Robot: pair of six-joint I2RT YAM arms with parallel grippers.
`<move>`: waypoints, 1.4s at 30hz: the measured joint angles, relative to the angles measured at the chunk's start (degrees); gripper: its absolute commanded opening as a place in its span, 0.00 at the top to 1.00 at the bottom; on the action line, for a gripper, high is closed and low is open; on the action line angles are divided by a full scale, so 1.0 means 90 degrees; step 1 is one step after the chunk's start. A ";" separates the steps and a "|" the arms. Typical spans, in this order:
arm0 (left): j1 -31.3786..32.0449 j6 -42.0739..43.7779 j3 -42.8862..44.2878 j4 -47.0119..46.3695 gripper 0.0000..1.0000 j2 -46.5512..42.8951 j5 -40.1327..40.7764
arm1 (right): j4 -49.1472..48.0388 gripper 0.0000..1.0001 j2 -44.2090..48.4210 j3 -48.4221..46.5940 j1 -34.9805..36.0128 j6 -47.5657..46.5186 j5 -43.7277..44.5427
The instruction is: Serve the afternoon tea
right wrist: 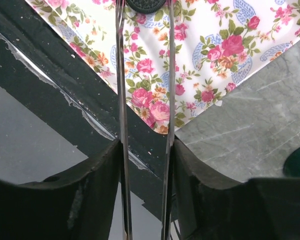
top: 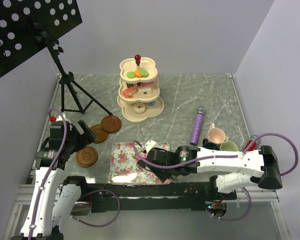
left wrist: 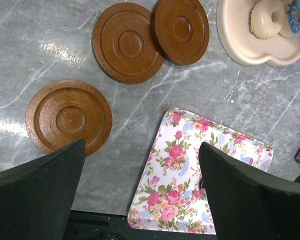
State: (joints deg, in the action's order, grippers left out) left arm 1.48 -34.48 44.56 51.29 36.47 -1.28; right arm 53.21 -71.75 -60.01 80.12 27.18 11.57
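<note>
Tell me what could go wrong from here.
1. The right gripper holds thin tongs whose tips seem to pinch a dark round piece above the floral tray; it could slip out and drop there.
2. The overlapping saucers: lifting one may drag the other.
3. The mugs crowd beside the microphone, close to the right arm; a swing could knock them over.
</note>
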 measured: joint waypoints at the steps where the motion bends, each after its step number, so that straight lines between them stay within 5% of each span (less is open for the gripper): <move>1: 0.0000 -0.0002 0.0002 0.0000 0.00 0.0000 0.0000 | 0.0007 0.55 -0.0002 0.0000 0.0000 -0.0005 0.0000; 14: 0.0000 -0.0002 0.0002 0.0000 0.00 0.0000 0.0002 | 0.0262 0.62 0.0078 -0.0406 -0.0304 -0.0083 0.0155; 30: 0.0000 -0.0005 0.0002 0.0002 0.00 0.0002 0.0005 | 0.0231 0.63 0.0568 -0.3162 -0.3730 -0.1979 -0.0168; 42: 0.0000 -0.0032 0.0002 0.0005 0.00 -0.0117 0.0034 | -0.0384 0.64 -0.0675 -0.4352 -0.5207 -0.2664 -0.1253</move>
State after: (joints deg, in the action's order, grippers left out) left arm 1.48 -34.76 44.58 51.33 35.42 -0.97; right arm 49.76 -77.82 -99.18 33.26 3.20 0.30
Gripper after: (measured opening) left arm 0.996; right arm 0.443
